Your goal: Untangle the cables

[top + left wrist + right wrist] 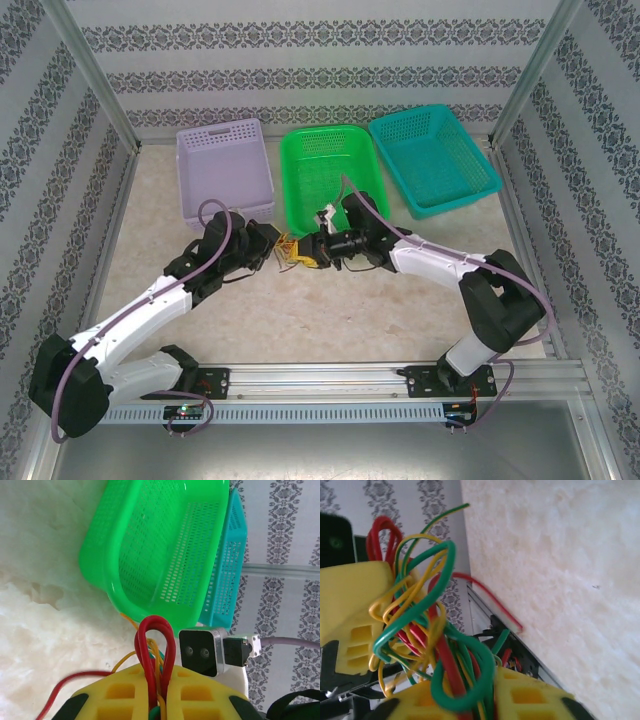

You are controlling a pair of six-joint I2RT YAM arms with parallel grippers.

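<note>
The cables [290,252] are a small tangle of red, yellow and green wires, held between both grippers just in front of the green basket. My left gripper [275,250] [161,672] is shut on them: a red loop [150,630] and thin yellow wires stick out between its yellow pads. My right gripper [308,250] [475,680] faces it from the right, its jaws set apart by a thick bunch of red, green and yellow wires that fills the gap. The knot of cables [415,595] hangs between the two grippers, and a red end hangs free above the table.
Three baskets stand at the back: purple [224,165], green [330,170] [150,540] and teal [432,158] [225,580]. The green basket's near rim is close behind the grippers. Patterned walls and metal posts enclose the table, with a rail along its near edge.
</note>
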